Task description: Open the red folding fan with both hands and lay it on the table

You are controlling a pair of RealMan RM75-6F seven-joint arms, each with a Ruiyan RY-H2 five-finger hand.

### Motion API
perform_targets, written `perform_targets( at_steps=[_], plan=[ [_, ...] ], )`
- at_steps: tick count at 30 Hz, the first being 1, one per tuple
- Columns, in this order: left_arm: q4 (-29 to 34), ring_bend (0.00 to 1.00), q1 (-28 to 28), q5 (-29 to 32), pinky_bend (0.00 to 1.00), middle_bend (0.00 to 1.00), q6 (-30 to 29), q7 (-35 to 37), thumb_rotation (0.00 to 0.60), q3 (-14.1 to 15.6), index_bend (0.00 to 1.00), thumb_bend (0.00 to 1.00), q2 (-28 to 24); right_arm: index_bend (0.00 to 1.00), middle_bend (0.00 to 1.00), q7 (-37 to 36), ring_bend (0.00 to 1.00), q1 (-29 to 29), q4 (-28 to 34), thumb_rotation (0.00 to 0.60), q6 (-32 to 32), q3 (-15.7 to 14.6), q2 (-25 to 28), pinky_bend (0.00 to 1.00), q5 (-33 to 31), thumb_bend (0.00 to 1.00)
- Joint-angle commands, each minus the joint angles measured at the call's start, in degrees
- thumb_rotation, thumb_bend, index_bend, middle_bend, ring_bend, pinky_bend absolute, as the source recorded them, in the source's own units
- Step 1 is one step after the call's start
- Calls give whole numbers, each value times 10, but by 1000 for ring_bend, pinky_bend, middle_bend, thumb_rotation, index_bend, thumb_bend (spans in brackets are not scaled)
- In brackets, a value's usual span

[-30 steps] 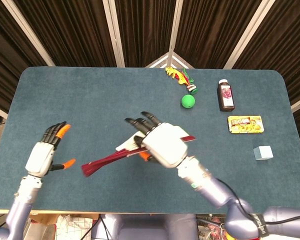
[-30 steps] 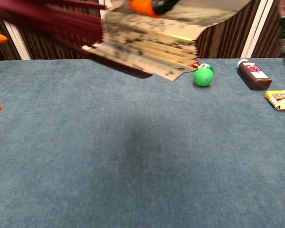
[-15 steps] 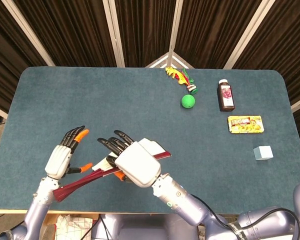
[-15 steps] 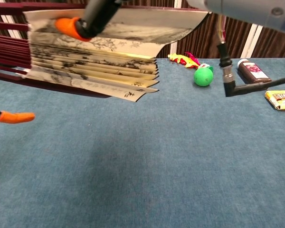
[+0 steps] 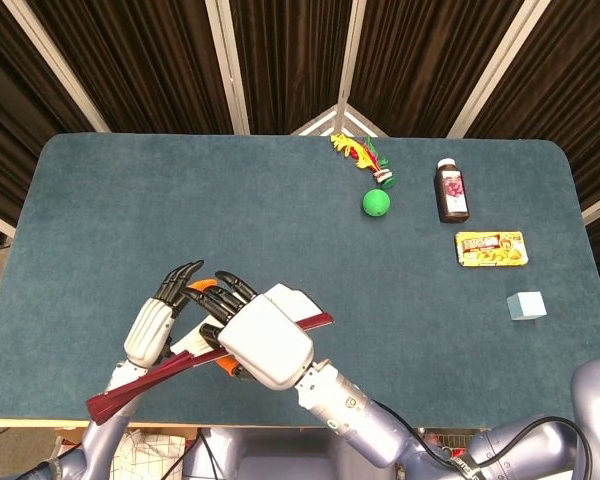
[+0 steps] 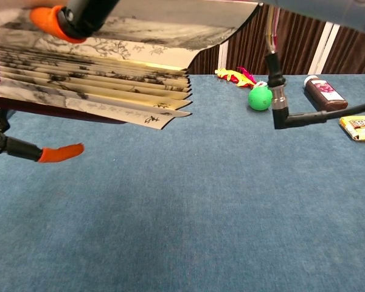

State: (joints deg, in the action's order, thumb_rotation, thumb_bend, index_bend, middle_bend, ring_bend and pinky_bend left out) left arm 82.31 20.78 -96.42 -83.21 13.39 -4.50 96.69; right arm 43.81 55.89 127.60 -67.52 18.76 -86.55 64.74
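Near the front edge of the blue felt table, both hands meet around the red folding fan. Head view: the right hand lies over the fan's upper portion with its fingers curled around it, holding it above the table surface. The fan's dark red guard sticks run diagonally from beneath this hand down toward the front-left corner, ending beyond the table's front edge. The left hand sits just beside the right hand on its left, fingers bent and close together, with an orange fingertip touching or nearly touching the fan; whether it actually grips the fan cannot be determined.

Chest view: the fan is partly spread, its pleated paper leaf printed with black ink drawings filling the upper left of the frame. An orange-tipped finger of the right hand presses on the top of the leaf. Another orange fingertip of the left hand projects below the leaf.

Far right area of the table: a green ball, a red-and-yellow feathered shuttlecock, a dark bottle lying flat, a yellow packet and a pale blue cube, all well apart from the hands.
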Motion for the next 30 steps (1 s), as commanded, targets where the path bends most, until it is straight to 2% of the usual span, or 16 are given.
perform_targets(
  at_steps=[1,7,11,21,30],
  plan=[
    [-13,0,5,-16,0,0,-20,16,600,-1,251,367,26,760,167,1,221,0,2,600,-2,-3,2,148,1,454],
    [-35,0,11,-19,0,50,-38,34,600,-7,357,488,60,760,167,-4,221,-4,2,600,-8,-11,7,148,3,454],
    [-49,0,16,-13,0,73,-33,39,600,-6,401,532,73,761,167,-10,221,-6,2,600,-8,-15,14,152,7,454],
    [-73,0,29,9,8,168,-20,47,600,-18,511,573,99,761,167,-18,221,-11,14,600,-13,-18,31,153,16,456],
    [-90,0,40,23,58,291,-27,48,600,-40,683,590,109,760,167,-29,221,-23,22,600,-18,-23,55,153,22,458]
  ],
)
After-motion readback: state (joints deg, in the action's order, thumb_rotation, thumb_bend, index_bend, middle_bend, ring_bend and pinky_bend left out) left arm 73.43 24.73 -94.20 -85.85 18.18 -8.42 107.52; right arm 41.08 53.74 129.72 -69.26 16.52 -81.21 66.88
